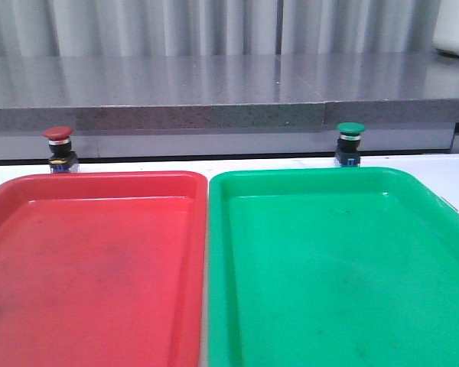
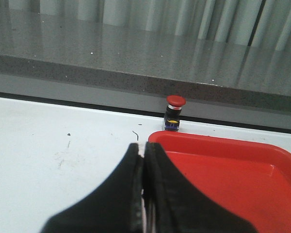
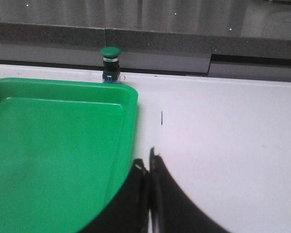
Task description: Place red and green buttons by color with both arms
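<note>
The red button [image 1: 59,148] stands upright on the white table behind the red tray's far left corner; it also shows in the left wrist view [image 2: 174,112]. The green button [image 1: 349,143] stands upright behind the green tray's far edge; it also shows in the right wrist view [image 3: 110,63]. My left gripper [image 2: 143,148] is shut and empty, well short of the red button, over the table at the red tray's near corner. My right gripper [image 3: 148,162] is shut and empty beside the green tray's outer edge. Neither gripper shows in the front view.
The red tray [image 1: 92,183] lies at the left and the green tray [image 1: 306,177] at the right, side by side, both bare inside. A grey stone ledge [image 1: 214,115] runs along the back, right behind both buttons. White table [image 3: 223,126] lies outside each tray.
</note>
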You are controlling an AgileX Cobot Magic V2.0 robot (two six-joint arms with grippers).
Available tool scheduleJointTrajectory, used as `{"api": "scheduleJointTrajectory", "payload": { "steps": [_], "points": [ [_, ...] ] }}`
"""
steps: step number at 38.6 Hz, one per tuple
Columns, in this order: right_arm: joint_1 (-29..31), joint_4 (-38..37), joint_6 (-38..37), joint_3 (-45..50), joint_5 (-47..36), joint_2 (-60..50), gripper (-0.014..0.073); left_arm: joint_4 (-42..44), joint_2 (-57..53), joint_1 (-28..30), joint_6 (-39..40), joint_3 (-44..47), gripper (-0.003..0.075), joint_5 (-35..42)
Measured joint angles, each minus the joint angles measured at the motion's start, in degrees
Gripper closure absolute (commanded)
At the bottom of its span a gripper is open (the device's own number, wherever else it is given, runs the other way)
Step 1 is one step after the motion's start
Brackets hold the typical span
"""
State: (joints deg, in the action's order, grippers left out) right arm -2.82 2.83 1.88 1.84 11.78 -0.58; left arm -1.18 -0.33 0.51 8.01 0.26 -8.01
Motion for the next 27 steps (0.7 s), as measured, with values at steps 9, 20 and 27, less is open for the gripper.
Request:
{"api": "scheduleJointTrajectory", "payload": {
  "steps": [9,20,27],
  "points": [
    [0.0,0.0,-0.21,-1.65,-5.58,0.0,0.0713,0.13,0.0,0.0,0.0,-0.45,0.074,10.49],
    [0.0,0.0,-0.36,-22.18,3.7,5.46,0.0704,3.68,7.38,0.0,0.0,-18.74,0.074,-0.1],
    [0.0,0.0,-0.39,-31.05,8.74,20.16,0.0654,4.01,19.63,0.0,0.0,-27.08,0.074,-7.49]
  ]
}}
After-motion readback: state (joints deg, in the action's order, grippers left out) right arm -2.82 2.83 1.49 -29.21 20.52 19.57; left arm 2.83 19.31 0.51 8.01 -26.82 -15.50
